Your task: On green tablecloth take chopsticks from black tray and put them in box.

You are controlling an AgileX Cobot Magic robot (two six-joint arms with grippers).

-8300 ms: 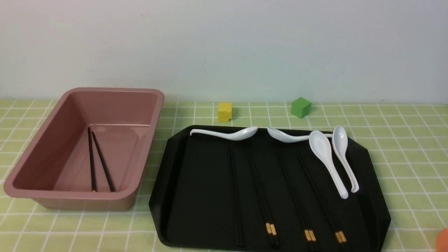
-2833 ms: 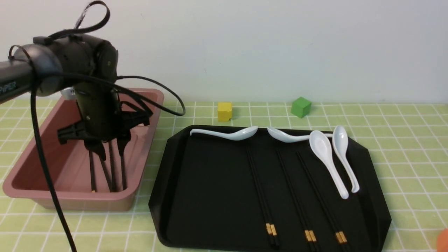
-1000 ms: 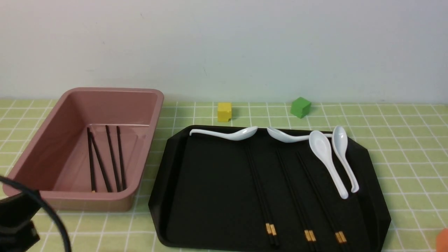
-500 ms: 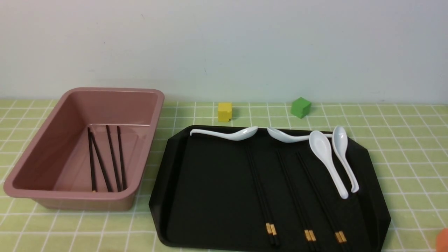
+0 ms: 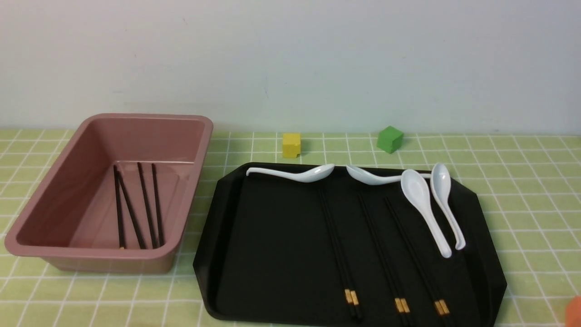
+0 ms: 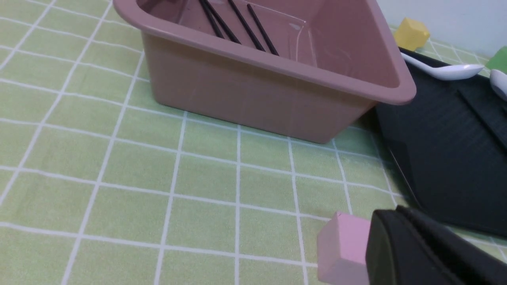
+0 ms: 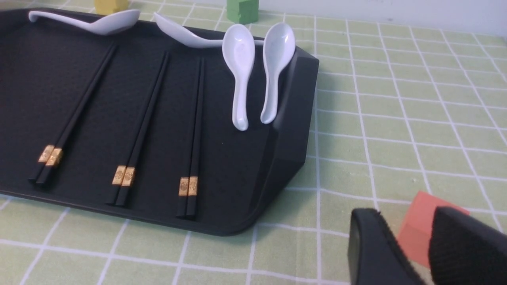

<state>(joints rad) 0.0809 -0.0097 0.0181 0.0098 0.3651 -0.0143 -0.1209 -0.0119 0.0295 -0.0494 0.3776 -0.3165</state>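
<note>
The all-black chopsticks [image 5: 152,204] lie side by side on the floor of the dusty-pink box [image 5: 206,136], next to another black pair [image 5: 125,209]; they also show in the left wrist view [image 6: 253,27]. The black tray [image 5: 213,236] sits right of the box on the green tablecloth [image 5: 522,190]. It holds three gold-banded pairs [image 5: 338,254] and several white spoons [image 5: 424,209]. Neither gripper shows in the front view. My left gripper [image 6: 390,215] is shut and empty, low over the cloth in front of the box [image 6: 257,91]. My right gripper [image 7: 408,215] is open and empty beside the tray's [image 7: 289,150] right front corner.
A yellow cube [image 5: 291,145] and a green cube [image 5: 390,139] stand behind the tray near the wall. A pink cube [image 6: 342,249] lies on the cloth right beside my left gripper. An orange-red cube [image 7: 422,227] lies just beyond my right fingers.
The all-black pair has gone from the tray into the box. My left arm let it go there, then drew back and left the front view.
</note>
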